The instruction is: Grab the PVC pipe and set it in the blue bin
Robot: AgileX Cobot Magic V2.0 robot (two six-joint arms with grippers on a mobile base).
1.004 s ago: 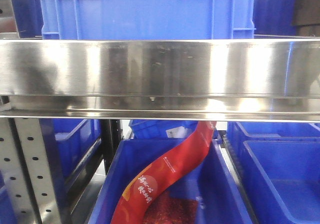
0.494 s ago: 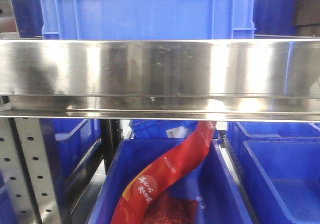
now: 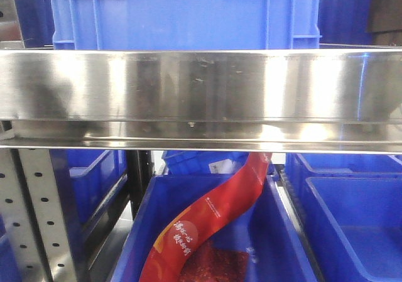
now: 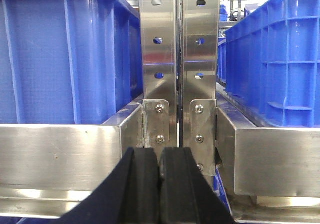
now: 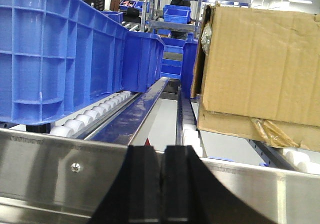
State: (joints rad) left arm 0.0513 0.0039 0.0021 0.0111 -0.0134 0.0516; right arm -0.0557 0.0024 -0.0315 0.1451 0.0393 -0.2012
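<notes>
Blue bins on steel shelving, left claw [image 4: 160, 171] closed, right claw [image 5: 161, 176] closed

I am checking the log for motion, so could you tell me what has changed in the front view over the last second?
Nothing has visibly changed. The steel shelf rail, the red packet in the lower blue bin and the blue crate above sit exactly as before. No PVC pipe shows in any view, and neither arm appears in the front view.
</notes>
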